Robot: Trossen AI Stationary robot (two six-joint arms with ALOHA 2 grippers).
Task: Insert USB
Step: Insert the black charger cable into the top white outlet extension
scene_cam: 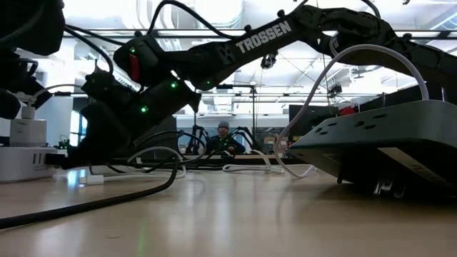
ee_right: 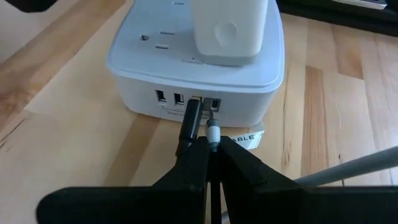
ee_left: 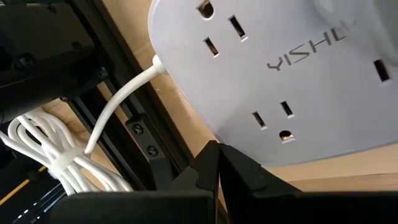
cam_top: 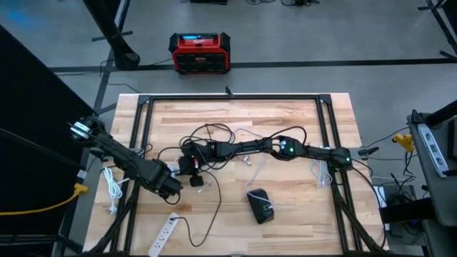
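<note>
Right now your right gripper [ee_right: 208, 146] sits just in front of the white power hub [ee_right: 199, 68], its fingers pressed together on the white-tipped USB plug. The plug's tip is at the hub's front face, at the last of four small ports [ee_right: 196, 99] in a row: three to one side, none to the other. Whether the tip is already seated or only touching the opening, you cannot tell from the right wrist view.

The plug's long axis points from the gripper straight toward the hub's front, tilted a little off square. So the coming move looks like a short push along that axis, and the slight skew is what could bind it. A second, black connector lies just beside the white-tipped plug, also against the hub's front. One white adapter block [ee_right: 229, 28] stands on top of the hub.

Your left gripper [ee_left: 217, 163] is shut and holds nothing; it hovers by the same white power hub, beside a coiled white cable [ee_left: 46, 152]. In the high view the left gripper [cam_top: 173, 187] is also near the hub, but the right gripper [cam_top: 191, 151] is on it and has the plug.
</note>
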